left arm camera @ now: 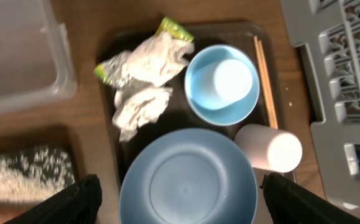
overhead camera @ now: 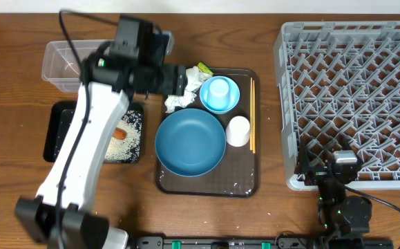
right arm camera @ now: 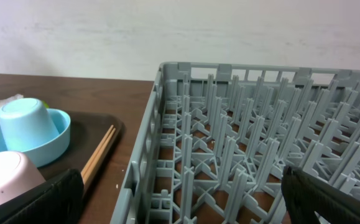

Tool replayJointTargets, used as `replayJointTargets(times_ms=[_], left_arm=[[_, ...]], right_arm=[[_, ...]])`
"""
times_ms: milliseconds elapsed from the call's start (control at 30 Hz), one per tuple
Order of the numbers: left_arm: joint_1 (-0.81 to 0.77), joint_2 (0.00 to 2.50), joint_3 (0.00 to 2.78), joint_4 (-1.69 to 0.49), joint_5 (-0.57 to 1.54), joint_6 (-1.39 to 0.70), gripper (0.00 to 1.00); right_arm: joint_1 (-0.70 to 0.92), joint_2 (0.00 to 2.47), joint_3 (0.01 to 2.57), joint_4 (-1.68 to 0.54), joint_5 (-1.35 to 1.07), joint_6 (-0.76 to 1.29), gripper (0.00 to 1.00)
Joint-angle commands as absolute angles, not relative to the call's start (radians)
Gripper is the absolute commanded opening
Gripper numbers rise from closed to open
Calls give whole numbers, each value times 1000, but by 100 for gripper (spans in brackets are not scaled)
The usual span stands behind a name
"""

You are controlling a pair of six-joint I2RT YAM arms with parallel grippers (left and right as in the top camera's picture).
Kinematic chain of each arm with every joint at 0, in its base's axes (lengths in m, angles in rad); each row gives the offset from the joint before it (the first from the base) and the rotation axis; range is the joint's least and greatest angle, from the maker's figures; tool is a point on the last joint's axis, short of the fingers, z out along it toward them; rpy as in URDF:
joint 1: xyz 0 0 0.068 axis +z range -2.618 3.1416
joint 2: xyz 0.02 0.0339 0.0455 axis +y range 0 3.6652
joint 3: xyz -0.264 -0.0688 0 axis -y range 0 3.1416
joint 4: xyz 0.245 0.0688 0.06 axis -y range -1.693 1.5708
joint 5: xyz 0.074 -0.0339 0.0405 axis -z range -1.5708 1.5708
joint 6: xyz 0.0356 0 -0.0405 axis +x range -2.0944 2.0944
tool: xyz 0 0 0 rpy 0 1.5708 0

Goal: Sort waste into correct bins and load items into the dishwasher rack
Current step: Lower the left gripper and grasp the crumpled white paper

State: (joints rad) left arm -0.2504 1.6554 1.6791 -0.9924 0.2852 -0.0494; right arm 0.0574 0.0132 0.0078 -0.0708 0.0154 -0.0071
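L tool [left arm camera: 180,198] wide open, empty, above bowl [left arm camera: 186,180]. Wads [left arm camera: 143,84] sit at the tray's [overhead camera: 206,181] far-left corner, touching wrapper [left arm camera: 175,28], beside saucer [left arm camera: 220,115]. Best: shift over wads, drop straight, pinch one only, clear of saucer rim. R tool [right arm camera: 180,199] wide too, by rack [right arm camera: 242,155].

Left tool [left arm camera: 178,202], right tool [right arm camera: 183,199] agape.

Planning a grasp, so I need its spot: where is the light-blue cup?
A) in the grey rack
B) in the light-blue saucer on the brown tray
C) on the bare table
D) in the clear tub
B: overhead, the light-blue cup sits in the light-blue saucer on the brown tray.
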Motion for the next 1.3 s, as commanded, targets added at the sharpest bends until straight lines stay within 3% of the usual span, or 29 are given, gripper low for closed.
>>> replayJointTargets(times_ms=[0,267,533,1267], left_arm=[[-254,1773,1777,-1003,321,35,85],[-255,1950,1784,-898,202,80,85],[-263,2070,1784,-942,167,154,85],[-286,2203,1764,-944,70,228,76]], right_arm=[[46,12,6,-74,18,7,99],[46,12,6,-74,18,7,99],[46,12,6,-74,18,7,99],[46,12,6,-74,18,7,99]])
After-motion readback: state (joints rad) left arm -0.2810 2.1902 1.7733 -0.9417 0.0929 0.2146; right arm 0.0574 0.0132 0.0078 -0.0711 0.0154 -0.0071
